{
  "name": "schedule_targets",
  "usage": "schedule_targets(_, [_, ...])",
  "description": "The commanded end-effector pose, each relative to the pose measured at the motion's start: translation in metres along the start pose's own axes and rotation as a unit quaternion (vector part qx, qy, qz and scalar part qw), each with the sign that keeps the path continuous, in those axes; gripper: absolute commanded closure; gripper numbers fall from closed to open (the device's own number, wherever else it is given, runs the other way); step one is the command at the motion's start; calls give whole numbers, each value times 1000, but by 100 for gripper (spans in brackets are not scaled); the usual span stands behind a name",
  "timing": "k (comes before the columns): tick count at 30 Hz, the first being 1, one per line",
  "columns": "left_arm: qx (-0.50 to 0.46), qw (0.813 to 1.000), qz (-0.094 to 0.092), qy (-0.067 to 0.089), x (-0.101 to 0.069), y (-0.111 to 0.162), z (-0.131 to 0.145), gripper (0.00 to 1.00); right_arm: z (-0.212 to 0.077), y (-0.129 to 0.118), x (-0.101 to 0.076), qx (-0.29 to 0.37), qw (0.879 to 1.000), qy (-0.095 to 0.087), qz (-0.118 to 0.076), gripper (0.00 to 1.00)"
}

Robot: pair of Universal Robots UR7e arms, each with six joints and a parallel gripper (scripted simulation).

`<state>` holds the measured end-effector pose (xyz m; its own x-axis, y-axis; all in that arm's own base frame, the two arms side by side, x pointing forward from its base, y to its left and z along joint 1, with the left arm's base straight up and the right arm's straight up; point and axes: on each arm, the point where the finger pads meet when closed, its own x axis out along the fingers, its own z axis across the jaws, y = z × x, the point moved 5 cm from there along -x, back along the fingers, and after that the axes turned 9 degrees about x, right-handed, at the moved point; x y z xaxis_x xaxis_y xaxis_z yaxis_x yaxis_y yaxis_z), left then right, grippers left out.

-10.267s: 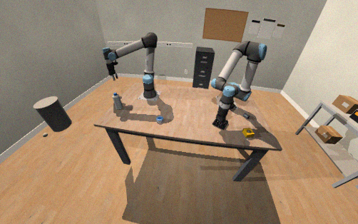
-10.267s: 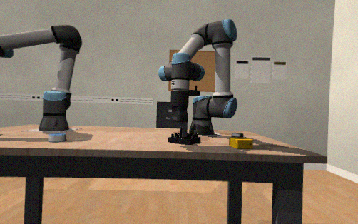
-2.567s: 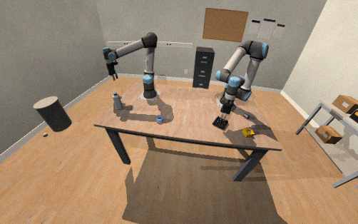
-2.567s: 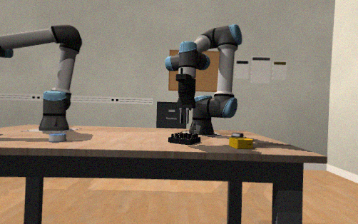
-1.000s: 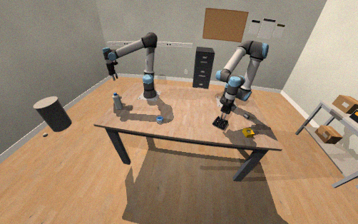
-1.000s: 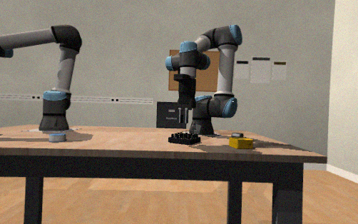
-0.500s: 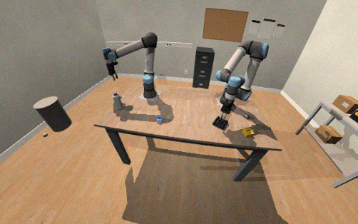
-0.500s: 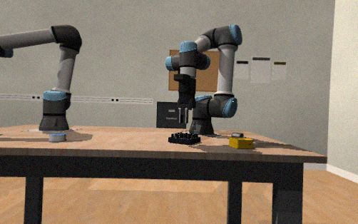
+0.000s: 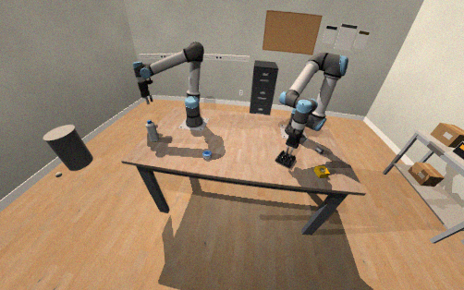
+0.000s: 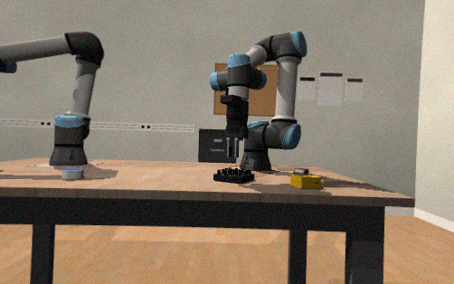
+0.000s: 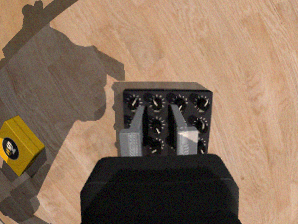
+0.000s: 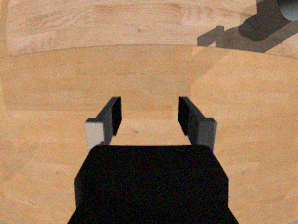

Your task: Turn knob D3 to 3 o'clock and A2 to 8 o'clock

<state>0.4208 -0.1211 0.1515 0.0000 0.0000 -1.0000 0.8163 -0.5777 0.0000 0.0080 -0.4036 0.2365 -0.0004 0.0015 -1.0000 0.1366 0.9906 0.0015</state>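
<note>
On the worktop (image 9: 245, 138) (image 10: 149, 178), a grey bottle with a blue cap (image 9: 152, 132) is seen toward 9 o'clock in the top view, and a small blue-topped tub (image 9: 207, 155) (image 10: 72, 175) is set just left of the centre. Toward 4 o'clock a yellow block (image 9: 322, 172) (image 10: 306, 181) (image 11: 21, 145) is placed. A dark bin (image 9: 69, 148) is stood on the floor at 9 o'clock; at 12 o'clock a black filing cabinet (image 9: 263, 88) (image 10: 217, 146) is seen.
</note>
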Motion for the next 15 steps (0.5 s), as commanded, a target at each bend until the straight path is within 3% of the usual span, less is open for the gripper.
schedule_targets(1, [0, 1000, 1, 0, 3, 0, 0, 54, 0, 0, 0, 0, 1000, 0, -1, 0])
schedule_targets(15, [0, 1000, 1, 0, 18, 0, 0, 54, 0, 0, 0, 0, 1000, 0, -1, 0])
